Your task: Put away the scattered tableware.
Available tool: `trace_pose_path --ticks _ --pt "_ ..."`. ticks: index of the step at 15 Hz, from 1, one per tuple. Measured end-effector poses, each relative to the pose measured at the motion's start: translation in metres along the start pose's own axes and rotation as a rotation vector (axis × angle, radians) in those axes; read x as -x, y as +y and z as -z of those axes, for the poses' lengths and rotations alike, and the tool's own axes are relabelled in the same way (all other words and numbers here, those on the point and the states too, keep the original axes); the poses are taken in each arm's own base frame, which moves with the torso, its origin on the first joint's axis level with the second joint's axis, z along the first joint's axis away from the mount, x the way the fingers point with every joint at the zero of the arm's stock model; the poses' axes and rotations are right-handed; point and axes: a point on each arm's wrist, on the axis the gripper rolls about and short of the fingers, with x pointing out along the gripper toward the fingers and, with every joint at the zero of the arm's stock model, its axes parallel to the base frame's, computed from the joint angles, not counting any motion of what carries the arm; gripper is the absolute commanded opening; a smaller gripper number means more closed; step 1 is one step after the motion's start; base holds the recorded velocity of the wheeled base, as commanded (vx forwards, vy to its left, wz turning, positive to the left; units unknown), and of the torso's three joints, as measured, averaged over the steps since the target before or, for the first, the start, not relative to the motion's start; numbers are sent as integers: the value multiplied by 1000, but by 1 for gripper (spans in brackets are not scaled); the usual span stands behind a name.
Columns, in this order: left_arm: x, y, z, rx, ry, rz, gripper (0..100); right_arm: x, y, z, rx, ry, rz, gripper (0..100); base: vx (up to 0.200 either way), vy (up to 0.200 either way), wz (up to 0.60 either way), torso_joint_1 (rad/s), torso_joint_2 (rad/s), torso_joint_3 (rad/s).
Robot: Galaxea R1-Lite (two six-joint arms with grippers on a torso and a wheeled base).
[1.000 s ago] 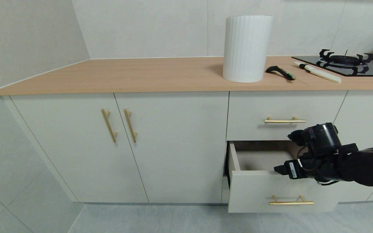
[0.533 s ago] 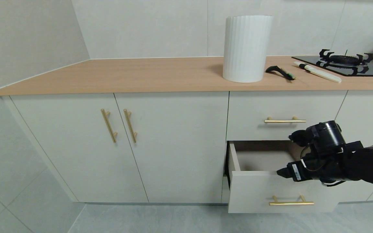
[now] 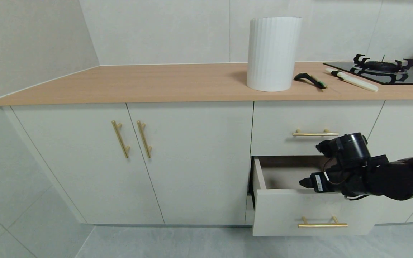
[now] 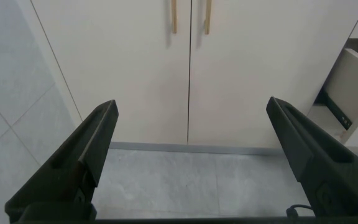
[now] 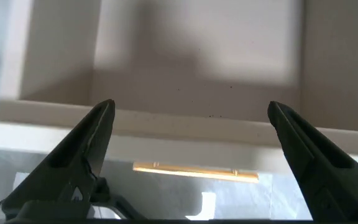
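- Left gripper hangs low before the cupboard doors, jaws wide, nothing held
- Open drawer gapes under the counter, and the right gripper sits over its front edge, jaws wide, empty
- Black-handled tool and white knife lie on the countertop, above and beyond that gripper; the knife runs far-left to near-right, and the right arm looks nearer
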Motion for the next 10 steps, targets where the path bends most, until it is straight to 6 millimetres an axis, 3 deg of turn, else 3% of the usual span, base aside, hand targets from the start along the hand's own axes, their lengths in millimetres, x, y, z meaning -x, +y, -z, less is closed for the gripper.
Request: trace_pose_path --ticks 5,10 --pt "0 0 0 0 0 0 100 -15 1 11 13 57 4 100 0 0 0 0 0 0" --pt "0 0 0 0 0 0 100 4 -3 21 100 187 -4 100 0 0 0 0 0 0"
